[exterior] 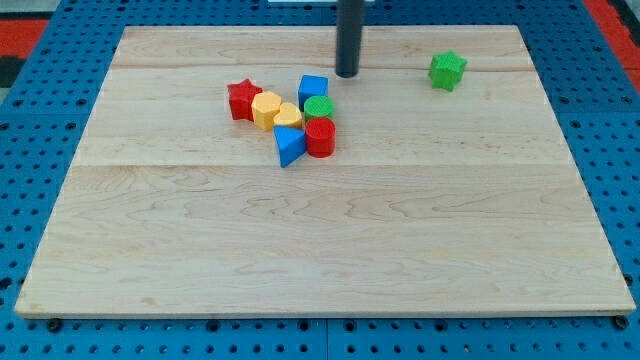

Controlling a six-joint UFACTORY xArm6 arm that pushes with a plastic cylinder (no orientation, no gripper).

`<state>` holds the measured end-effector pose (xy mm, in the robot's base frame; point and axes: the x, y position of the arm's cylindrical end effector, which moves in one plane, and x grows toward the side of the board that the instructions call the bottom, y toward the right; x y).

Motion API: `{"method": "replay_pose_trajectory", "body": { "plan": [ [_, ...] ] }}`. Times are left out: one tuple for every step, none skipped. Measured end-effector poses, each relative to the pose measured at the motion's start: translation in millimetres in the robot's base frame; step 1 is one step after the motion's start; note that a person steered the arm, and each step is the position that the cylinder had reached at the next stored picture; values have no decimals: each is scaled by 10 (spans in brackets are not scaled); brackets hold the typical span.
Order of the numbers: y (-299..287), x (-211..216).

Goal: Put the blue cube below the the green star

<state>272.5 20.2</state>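
The blue cube (313, 89) sits at the top right of a cluster of blocks, left of the board's upper middle. The green star (447, 70) stands alone at the view's upper right. My tip (347, 73) is on the board just up and to the right of the blue cube, a small gap from it, and well left of the green star.
The cluster also holds a red star (242, 100), a yellow hexagon (265, 108), a yellow heart (288, 116), a green cylinder (318, 107), a red cylinder (320, 137) and a blue triangle (289, 146). The wooden board (320, 230) ends on all sides in blue pegboard.
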Motion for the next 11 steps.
{"method": "replay_pose_trajectory", "body": {
  "plan": [
    [-229, -79],
    [-736, 71],
    [-1056, 284],
    [-906, 493],
    [-845, 739],
    [-654, 716],
    [-462, 417],
    [127, 345],
    [212, 618],
    [166, 792],
    [167, 884]
  ]
}}
